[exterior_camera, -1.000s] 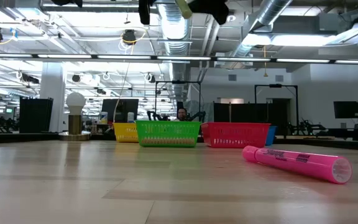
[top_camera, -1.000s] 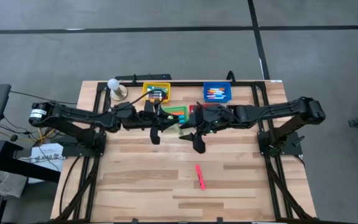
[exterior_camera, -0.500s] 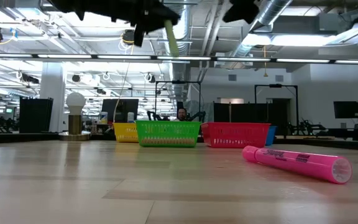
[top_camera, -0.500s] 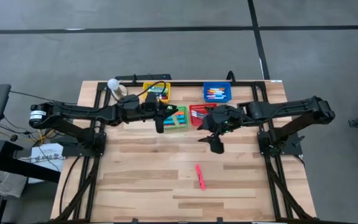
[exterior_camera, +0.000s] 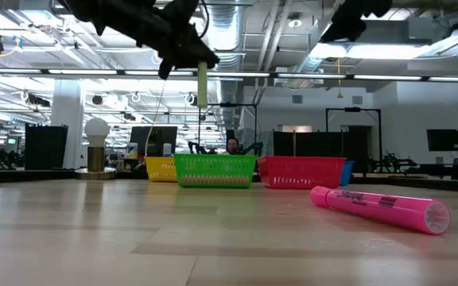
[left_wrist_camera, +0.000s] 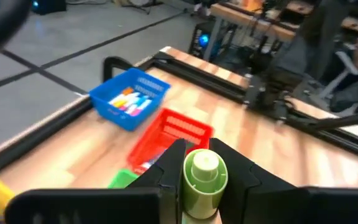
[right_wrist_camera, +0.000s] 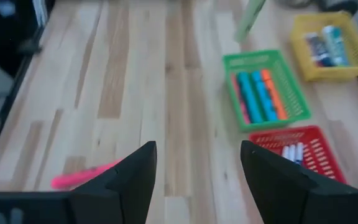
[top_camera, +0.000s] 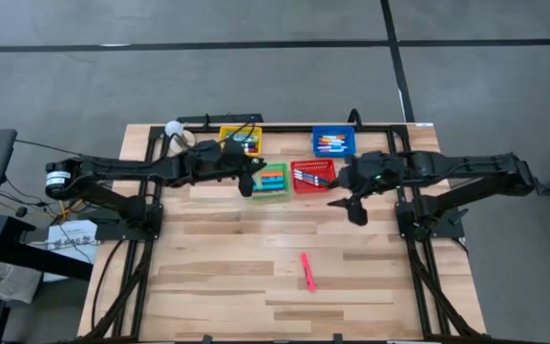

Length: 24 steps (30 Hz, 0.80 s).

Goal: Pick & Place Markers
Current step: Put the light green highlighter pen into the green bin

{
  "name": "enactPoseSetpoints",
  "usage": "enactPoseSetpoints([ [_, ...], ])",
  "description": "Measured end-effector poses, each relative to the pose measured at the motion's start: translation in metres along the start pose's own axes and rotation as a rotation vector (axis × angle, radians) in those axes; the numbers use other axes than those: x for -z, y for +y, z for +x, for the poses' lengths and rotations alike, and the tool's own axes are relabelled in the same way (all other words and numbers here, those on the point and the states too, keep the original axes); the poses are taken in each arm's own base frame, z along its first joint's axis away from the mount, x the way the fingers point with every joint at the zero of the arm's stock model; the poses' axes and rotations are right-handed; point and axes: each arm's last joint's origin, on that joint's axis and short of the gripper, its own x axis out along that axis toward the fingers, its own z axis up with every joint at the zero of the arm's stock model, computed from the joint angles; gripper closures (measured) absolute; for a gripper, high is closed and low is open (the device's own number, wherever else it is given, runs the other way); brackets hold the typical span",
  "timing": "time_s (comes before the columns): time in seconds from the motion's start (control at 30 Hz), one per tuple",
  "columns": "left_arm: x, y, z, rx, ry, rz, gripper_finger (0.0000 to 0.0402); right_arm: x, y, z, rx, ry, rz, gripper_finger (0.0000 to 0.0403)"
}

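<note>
The left gripper [top_camera: 253, 180] is clamped on a yellow-green marker [exterior_camera: 202, 83] that hangs vertically above the green basket [top_camera: 271, 179], with the yellow basket [top_camera: 242, 140] at roughly 11 o'clock of it in the high view. The right gripper [top_camera: 349, 203] stands with fingers spread wide and empty, raised over bare table [top_camera: 208, 277] at about 4 o'clock of the red basket [top_camera: 311, 175], the blue basket [top_camera: 333, 142] at its 12 o'clock. A pink marker [top_camera: 306, 271] lies flat on the table at about 7 o'clock of the right gripper, well apart from all baskets.

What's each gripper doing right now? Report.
Left gripper: shut on a yellow-green marker, above the green basket.
Right gripper: open, empty.
</note>
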Motion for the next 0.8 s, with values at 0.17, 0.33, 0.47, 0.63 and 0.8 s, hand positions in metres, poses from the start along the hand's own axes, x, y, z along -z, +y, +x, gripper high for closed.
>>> enactPoseSetpoints([
  [0.17,-0.003,0.025,0.004,-0.015,0.015,0.023,0.0346,0.014,-0.008,-0.022,0.035,-0.196,0.067,0.0181],
  [0.33,0.008,0.047,0.021,-0.018,0.091,0.041,0.0346,0.024,-0.013,-0.041,0.064,-0.376,0.091,0.0181],
  [0.47,0.020,0.053,0.047,0.019,0.170,0.082,0.0346,0.032,-0.016,-0.051,0.086,-0.463,0.127,0.0181],
  [0.63,0.025,0.053,0.079,0.055,0.298,0.159,0.0346,0.043,-0.019,-0.058,0.100,-0.496,0.183,0.0181],
  [0.8,0.025,0.049,0.095,0.109,0.483,0.252,0.0346,0.050,-0.019,-0.061,0.101,-0.495,0.227,0.0181],
])
